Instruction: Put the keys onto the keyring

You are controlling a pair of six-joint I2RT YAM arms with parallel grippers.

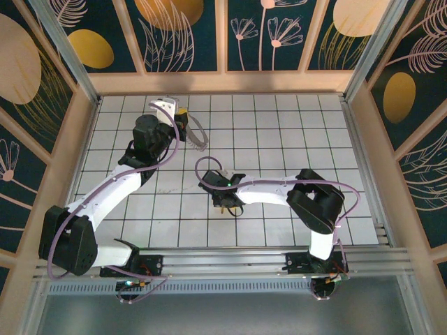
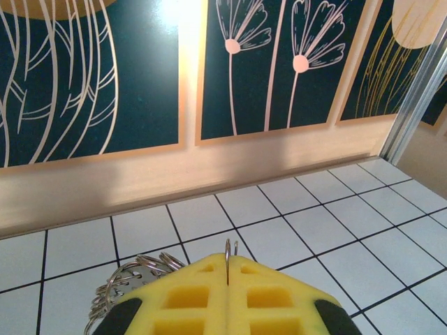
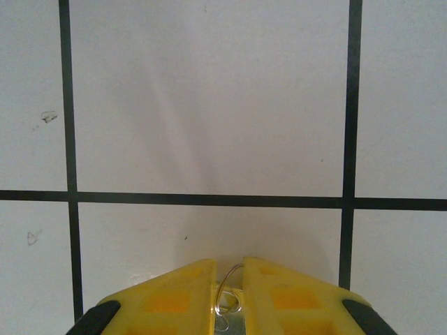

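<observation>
At the far left of the tiled table [image 1: 279,132], the left gripper [image 2: 228,261] has its yellow fingers [image 2: 188,296] pressed together on the keyring [image 2: 133,276]. A sliver of thin wire stands up in the seam between them, and the rest hangs in loose silvery loops off the left side, clear of the tiles. It looks very light and springy, so the free part should hold an opening rather than sway and droop. The hold is best kept on the wire near the spot to be threaded. Toward the middle, the right gripper [image 3: 228,269] points down at the table with its fingers [image 3: 167,300] drawn almost together on the key [image 3: 228,307]. This is a tiny silver piece with a fine wire loop showing in the narrow gap; it is not pinched yet. It is probably stiff, slick and easy to twist or drop, so a grip across its flat faces would suit it. The glossy white tiles with dark grout offer little friction. Dark floral wall panels [image 2: 84,77] enclose the table, leaving open floor between the two arms.
</observation>
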